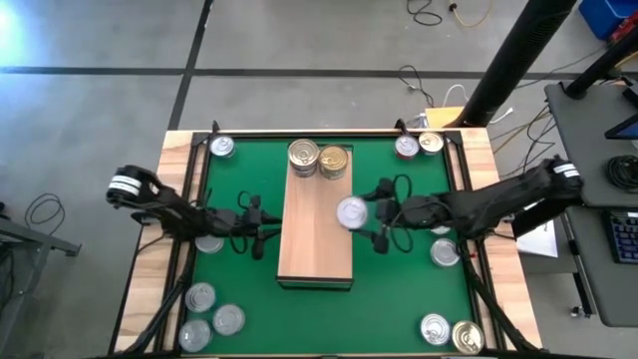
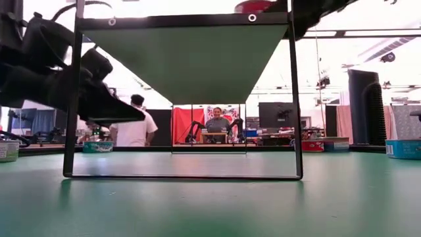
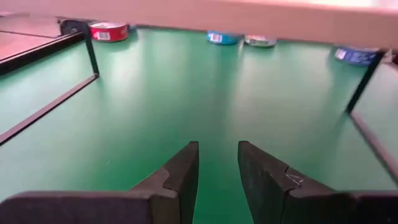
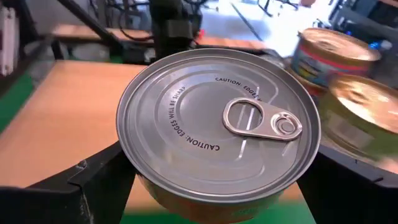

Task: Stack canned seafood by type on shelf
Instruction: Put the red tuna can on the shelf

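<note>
1. The right gripper [image 1: 371,212] reached in from the right of the high view, and its fingers [image 4: 93,180] were spread wide around a silver-topped can [image 1: 352,211], one on each side of its wall.
2. That held can [image 4: 217,127] hung at the right edge of the shelf [image 1: 311,249], near the middle of the frame; it was clear above the board.
3. Two stacks of two tins stood side by side at the shelf's upper end: a silver-topped stack [image 1: 303,156] and, touching it on the right, a gold-topped stack [image 1: 334,160].
4. The left gripper [image 1: 267,227] lay just left of the shelf over the green counter [image 1: 399,289], its fingers [image 3: 180,177] drawn to a narrow gap with nothing between them.
5. Other cans sat loose on the counter: a group at lower left [image 1: 211,319], a pair at lower right [image 1: 451,332], one at upper left [image 1: 221,148] and two at upper right [image 1: 419,146].
</note>
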Motion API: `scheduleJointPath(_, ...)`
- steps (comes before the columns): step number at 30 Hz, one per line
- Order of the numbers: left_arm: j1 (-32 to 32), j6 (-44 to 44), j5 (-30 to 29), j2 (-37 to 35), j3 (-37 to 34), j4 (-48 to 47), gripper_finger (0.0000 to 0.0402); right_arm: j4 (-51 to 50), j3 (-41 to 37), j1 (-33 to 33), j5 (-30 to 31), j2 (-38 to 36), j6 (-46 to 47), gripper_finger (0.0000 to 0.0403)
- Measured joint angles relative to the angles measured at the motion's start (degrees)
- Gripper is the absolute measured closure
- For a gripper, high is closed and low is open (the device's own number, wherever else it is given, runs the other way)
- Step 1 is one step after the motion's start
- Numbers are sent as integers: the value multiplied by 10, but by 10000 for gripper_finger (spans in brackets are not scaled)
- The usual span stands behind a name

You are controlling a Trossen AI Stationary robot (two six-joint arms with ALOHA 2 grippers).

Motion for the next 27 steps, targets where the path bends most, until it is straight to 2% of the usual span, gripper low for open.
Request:
scheduleJointPath(3, -1, 0, 28, -45, 10, -27, 304, 59, 1, -18, -6, 58, 3, 34)
scheduleJointPath(6, -1, 23, 30, -100, 39, -139, 304, 65, 12, -39, -7, 111, 11, 26)
scheduleJointPath(9, -1, 21, 5, -166, 83, -372, 304, 65, 29, -56, -8, 147, 11, 16)
scheduleJointPath(12, -3, -11, -62, -229, 151, -637, 304, 62, 49, -67, -6, 172, 4, 13)
scheduleJointPath(16, -7, -32, -118, -281, 240, -873, 304, 59, 73, -80, -21, 198, 1, 11)
scheduleJointPath(20, -9, -31, -125, -312, 311, -986, 304, 49, 97, -84, -23, 225, -3, 9)
scheduleJointPath(27, -14, 70, -126, -329, 392, -972, 304, 41, 123, -84, -21, 258, -12, 8)
